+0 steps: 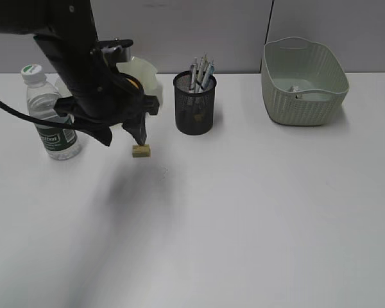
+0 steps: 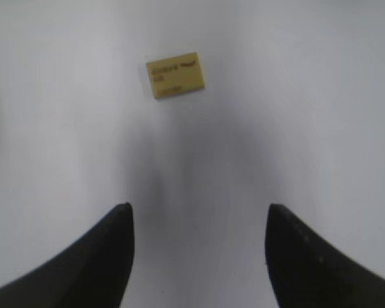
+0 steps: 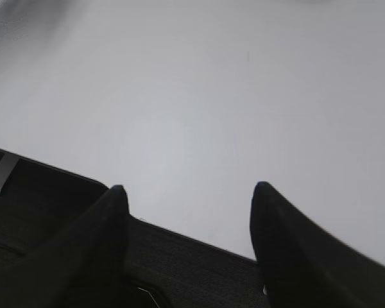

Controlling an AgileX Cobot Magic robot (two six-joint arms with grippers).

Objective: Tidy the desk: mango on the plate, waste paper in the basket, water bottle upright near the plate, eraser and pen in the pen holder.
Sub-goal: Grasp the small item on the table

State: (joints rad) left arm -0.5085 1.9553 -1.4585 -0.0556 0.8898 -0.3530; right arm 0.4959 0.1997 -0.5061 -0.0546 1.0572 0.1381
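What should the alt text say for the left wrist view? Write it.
A small yellow eraser lies flat on the white desk, ahead of the open left tool. Its two dark fingertips frame the bottom of the picture, holding nothing.

Exterior view slants down across the desk (image 1: 244, 224); both wrist views look down close; left shares the eraser (image 1: 141, 151)
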